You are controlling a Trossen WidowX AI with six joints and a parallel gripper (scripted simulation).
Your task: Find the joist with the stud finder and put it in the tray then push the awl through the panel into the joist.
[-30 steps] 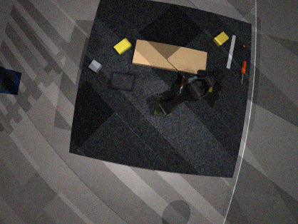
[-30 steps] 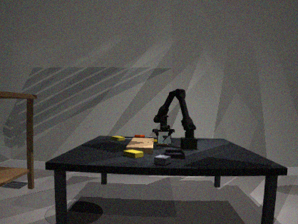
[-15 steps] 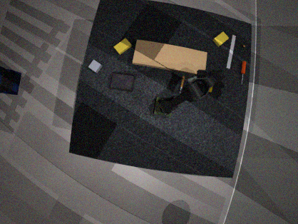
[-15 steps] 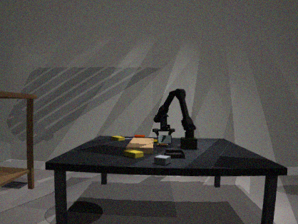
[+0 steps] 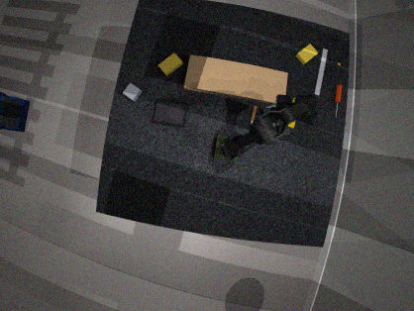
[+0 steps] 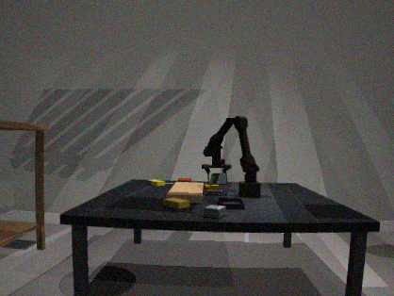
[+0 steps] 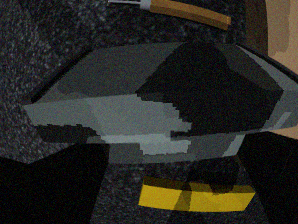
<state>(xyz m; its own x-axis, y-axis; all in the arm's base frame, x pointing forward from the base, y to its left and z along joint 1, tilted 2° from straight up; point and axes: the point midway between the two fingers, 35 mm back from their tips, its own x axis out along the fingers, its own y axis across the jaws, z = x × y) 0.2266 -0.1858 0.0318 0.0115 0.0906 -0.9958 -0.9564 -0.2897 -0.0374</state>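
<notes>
My gripper (image 6: 217, 176) (image 7: 172, 133) is shut on the grey stud finder (image 6: 218, 178) (image 7: 110, 117), which spans the gap between the black fingers. It hangs a little above the table, beside the panel. The pale wooden floor panel (image 5: 243, 79) (image 6: 187, 189) lies on the table; its edge shows at the right of the wrist view (image 7: 285, 35). The awl, with a wooden handle (image 5: 254, 114) (image 7: 190, 13) and a metal shaft, lies between the panel and the arm's base. The dark tray (image 5: 170, 102) lies left of the arm's base in the top view.
Yellow blocks (image 5: 170, 64) (image 5: 307, 53) (image 6: 176, 204) lie near the panel's ends. Another yellow piece (image 5: 291, 125) (image 7: 195, 198) lies beneath the arm. A pale bar (image 5: 321, 71) and a red-handled tool (image 5: 339, 94) lie at the right. A grey block (image 5: 132, 92) (image 6: 214, 211) lies beyond the tray.
</notes>
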